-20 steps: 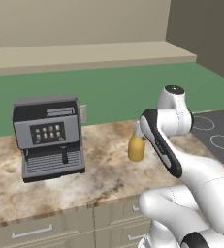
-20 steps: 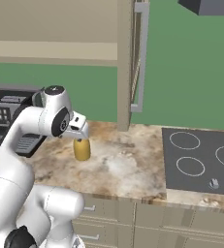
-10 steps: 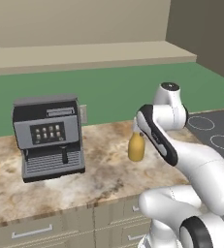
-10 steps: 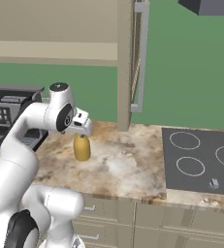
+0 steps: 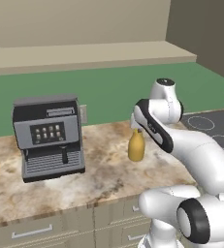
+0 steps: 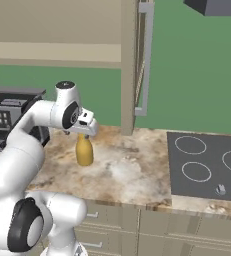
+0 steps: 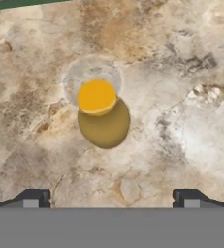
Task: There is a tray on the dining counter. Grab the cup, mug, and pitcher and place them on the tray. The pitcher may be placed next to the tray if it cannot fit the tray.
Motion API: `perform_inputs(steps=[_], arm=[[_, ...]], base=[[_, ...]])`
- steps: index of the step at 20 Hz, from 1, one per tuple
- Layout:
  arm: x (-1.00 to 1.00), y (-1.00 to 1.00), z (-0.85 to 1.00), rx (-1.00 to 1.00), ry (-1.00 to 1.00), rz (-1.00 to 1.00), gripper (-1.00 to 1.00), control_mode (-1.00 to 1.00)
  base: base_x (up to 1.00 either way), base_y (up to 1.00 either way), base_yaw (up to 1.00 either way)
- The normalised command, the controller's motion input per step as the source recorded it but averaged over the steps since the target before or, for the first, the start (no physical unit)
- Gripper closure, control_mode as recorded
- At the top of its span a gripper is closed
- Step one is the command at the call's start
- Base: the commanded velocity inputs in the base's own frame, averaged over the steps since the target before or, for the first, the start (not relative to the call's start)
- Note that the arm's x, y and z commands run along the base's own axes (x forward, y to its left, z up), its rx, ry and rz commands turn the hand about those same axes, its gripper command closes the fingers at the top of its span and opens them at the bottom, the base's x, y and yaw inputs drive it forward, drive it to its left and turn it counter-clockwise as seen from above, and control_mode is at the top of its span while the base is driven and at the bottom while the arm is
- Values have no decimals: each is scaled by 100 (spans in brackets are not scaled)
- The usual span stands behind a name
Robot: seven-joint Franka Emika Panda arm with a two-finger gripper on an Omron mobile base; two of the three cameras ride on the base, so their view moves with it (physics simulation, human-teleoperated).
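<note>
Gripper (image 7: pixel 111 198) wide open above pitcher (image 7: pixel 103 114) — pitcher at 12 o'clock, ungrasped — all tray placements apparently left.

The pitcher (image 7: pixel 103 114) stands upright on the marbled table (image 7: pixel 181 87), seen from above, its yellow top toward twelve o'clock from centre. The jaws stand wide apart, tips at seven and five o'clock, clear of it.
</note>
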Motion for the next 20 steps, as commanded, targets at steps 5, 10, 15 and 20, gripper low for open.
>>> perform_inputs(steps=[5,10,15,20], arm=[[20,0,-2,0,3,0,-100,-100],[19,4,-1,0,4,0,-100,-100],[24,6,-7,0,6,0,-100,-100],[27,6,-6,0,7,0,-100,-100]], base=[[0,0,0],[0,0,0],[0,0,0],[0,0,0]])
